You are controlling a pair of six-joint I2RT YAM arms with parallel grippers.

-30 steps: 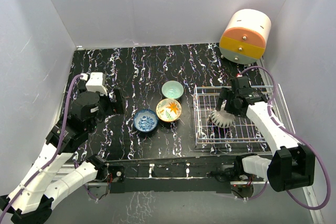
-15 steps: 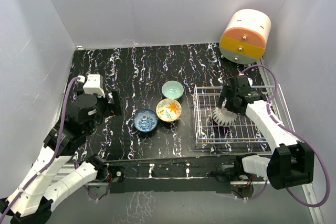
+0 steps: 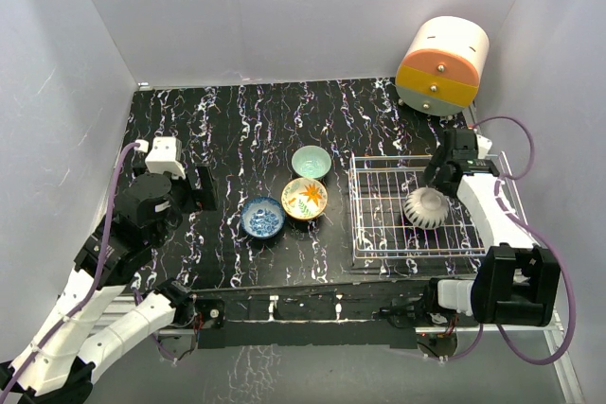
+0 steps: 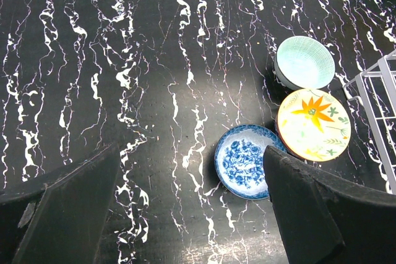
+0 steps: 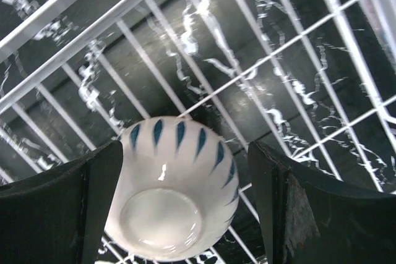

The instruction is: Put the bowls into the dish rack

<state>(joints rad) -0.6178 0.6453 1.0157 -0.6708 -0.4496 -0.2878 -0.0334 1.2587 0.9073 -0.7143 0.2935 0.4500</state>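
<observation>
The dish rack (image 3: 353, 215) stands at the right of the table; its white wires fill the right wrist view (image 5: 80, 10) and its corner shows in the left wrist view (image 4: 378, 81). A white bowl with blue stripes (image 3: 426, 207) lies upside down inside it (image 5: 173, 196). My right gripper (image 3: 443, 177) is open just above that bowl, its fingers either side of it (image 5: 185, 153). A teal bowl (image 3: 311, 161), an orange flower bowl (image 3: 304, 198) and a blue patterned bowl (image 3: 261, 217) sit on the table left of the rack. My left gripper (image 3: 206, 186) is open and empty, left of them (image 4: 190, 153).
A cream-and-orange round drawer unit (image 3: 442, 65) stands behind the rack at the far right corner. White walls close in the black marbled table (image 3: 246, 120) on three sides.
My right gripper moved right and back inside the rack, and the white striped bowl shifted right with it. My left arm drew back a little to the left.
</observation>
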